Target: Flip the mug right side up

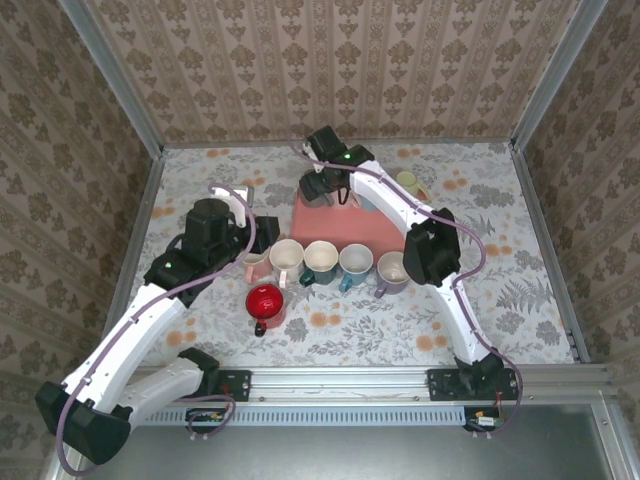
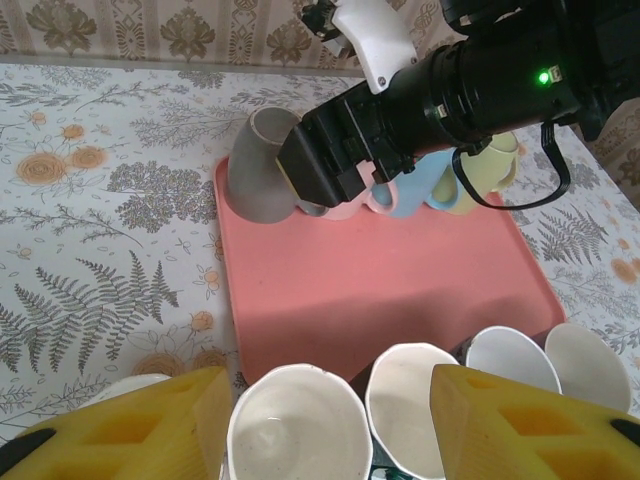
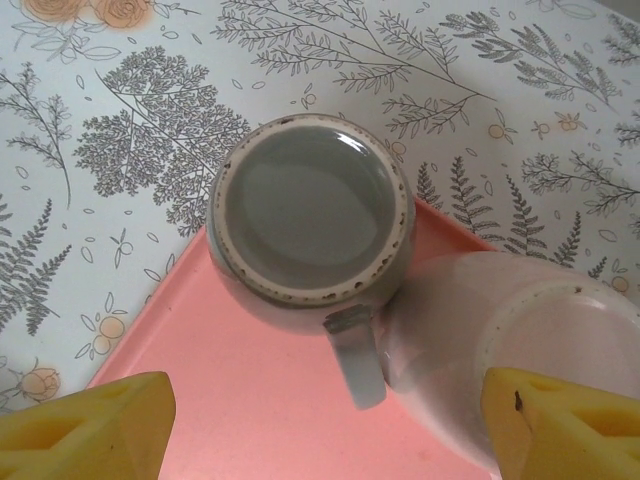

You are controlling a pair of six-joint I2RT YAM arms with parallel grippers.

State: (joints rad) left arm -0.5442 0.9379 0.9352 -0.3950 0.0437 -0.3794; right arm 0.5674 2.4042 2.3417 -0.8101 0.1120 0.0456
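White arm links (image 1: 140,335), black joints (image 1: 432,255), green status lights (image 2: 544,76), purple cables (image 1: 484,250), yellow fingers (image 2: 130,430)

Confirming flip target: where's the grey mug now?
Right wrist view, centre: grey mug upside down in the pink tray's far-left corner, pale pink mug beside it.

Damask-patterned beige walls (image 1: 350,60) enclose a table (image 1: 560,352) covered in what looks like fern-and-flower printed cloth (image 1: 500,290).

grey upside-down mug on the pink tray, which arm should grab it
Right: the open right gripper hovers over the grey upside-down ceramic mug; the left gripper sits nearer the front, above upright cups.
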